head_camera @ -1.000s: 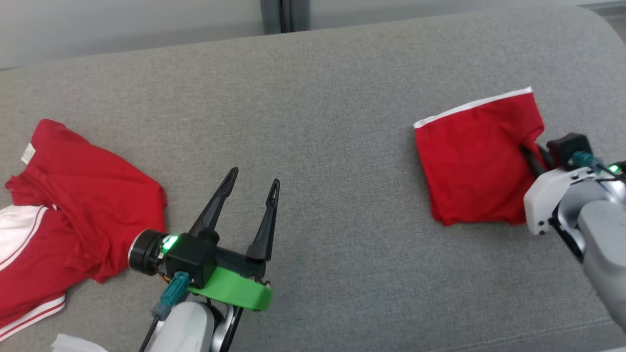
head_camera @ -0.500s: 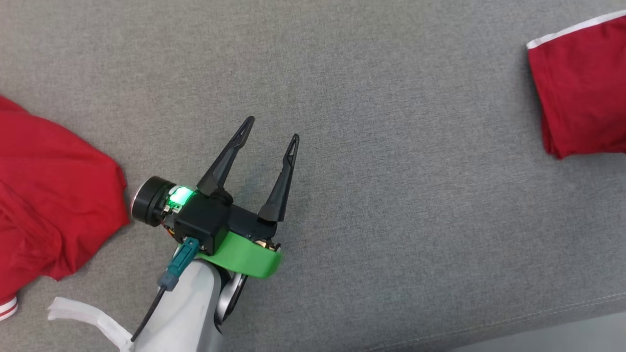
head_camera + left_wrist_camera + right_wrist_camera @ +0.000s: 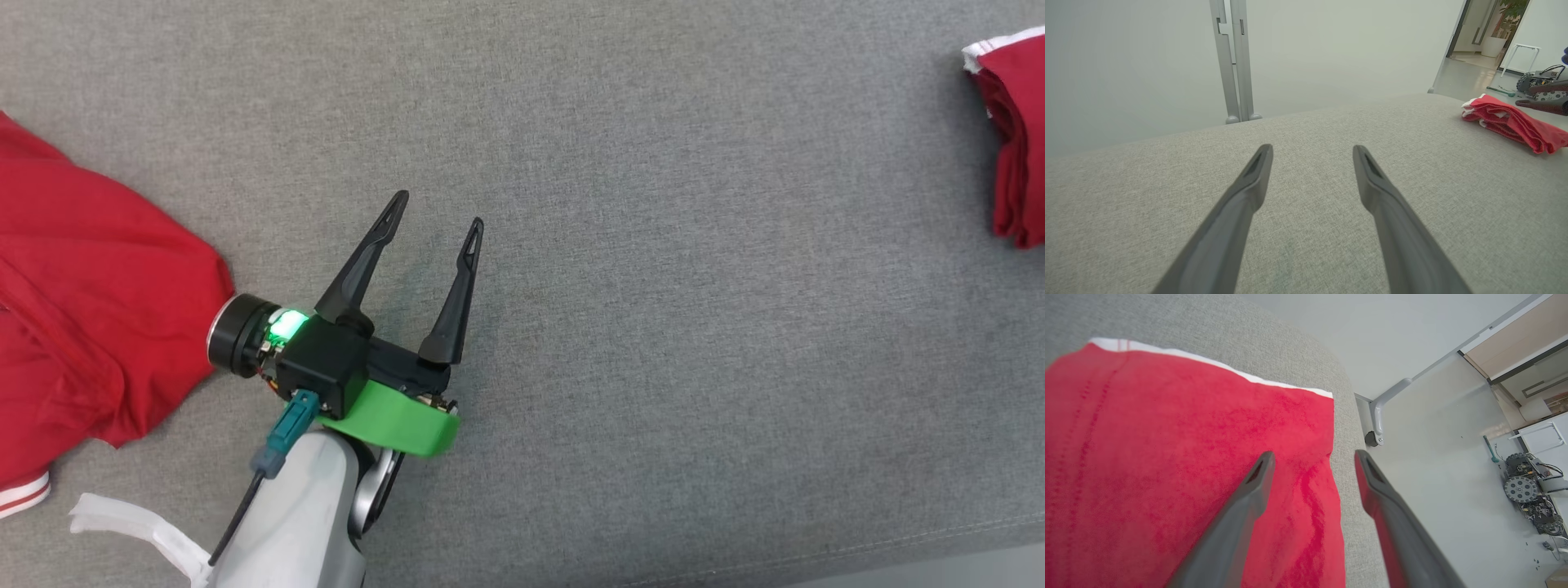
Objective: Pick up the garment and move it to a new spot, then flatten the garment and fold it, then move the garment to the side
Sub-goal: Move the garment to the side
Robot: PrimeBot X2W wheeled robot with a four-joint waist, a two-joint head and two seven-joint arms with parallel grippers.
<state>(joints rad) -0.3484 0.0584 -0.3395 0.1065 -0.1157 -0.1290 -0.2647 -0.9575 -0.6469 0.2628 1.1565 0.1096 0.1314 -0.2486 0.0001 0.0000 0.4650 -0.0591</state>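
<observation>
The right gripper [image 3: 1314, 454] has let go of the folded red garment [image 3: 1147, 457]; in the right wrist view its fingers stand wide apart over the cloth's right edge, holding nothing. The head camera has swung, so that garment sits at its far right edge. The left gripper [image 3: 438, 209] is at centre, wide and empty, with a rumpled red shirt [image 3: 82, 310] just beside its wrist. Both garments lie on a grey cushion [image 3: 653, 327]. The left wrist view adds a pale wall and a grey post [image 3: 1233, 61].
</observation>
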